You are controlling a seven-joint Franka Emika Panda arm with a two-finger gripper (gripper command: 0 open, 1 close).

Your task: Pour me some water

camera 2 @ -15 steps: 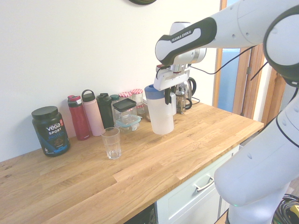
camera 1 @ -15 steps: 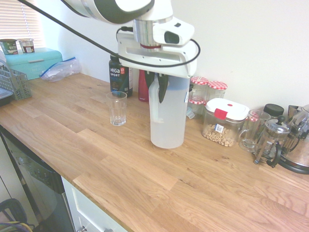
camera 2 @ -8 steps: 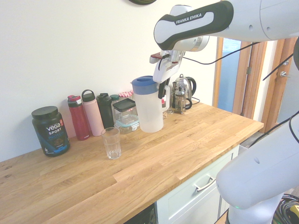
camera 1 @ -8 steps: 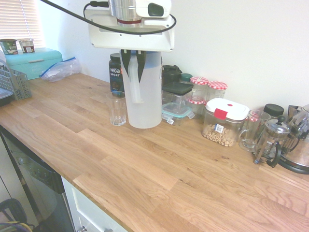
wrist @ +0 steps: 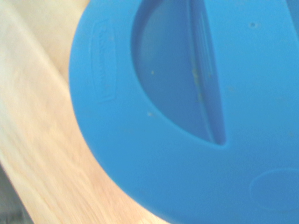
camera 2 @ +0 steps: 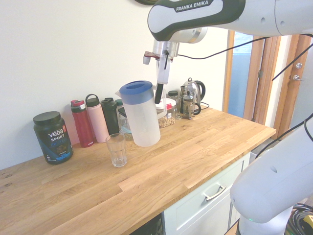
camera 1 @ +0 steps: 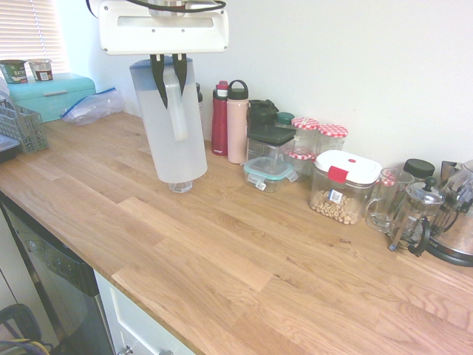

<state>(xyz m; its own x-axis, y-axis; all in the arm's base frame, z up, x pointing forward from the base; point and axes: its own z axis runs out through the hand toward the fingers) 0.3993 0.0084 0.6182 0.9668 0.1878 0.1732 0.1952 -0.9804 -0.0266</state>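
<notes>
A tall frosted-white jug with a blue lid hangs above the wooden counter, tilted slightly. My gripper is shut on its side handle from above. The water inside the jug cannot be made out. In the second exterior view an empty drinking glass stands on the counter just left of and below the jug. In the first exterior view only the glass's base shows under the jug. The wrist view is filled by the blue lid.
Along the wall stand a Vega tub, a red bottle, a pink bottle, lidded containers, jars, a clear container of cereal, a glass mug and a French press. A teal bread bin is far left.
The arm has carried the jug up and along the counter, from near the containers to right beside the glass. The gripper has stayed shut on the handle.
</notes>
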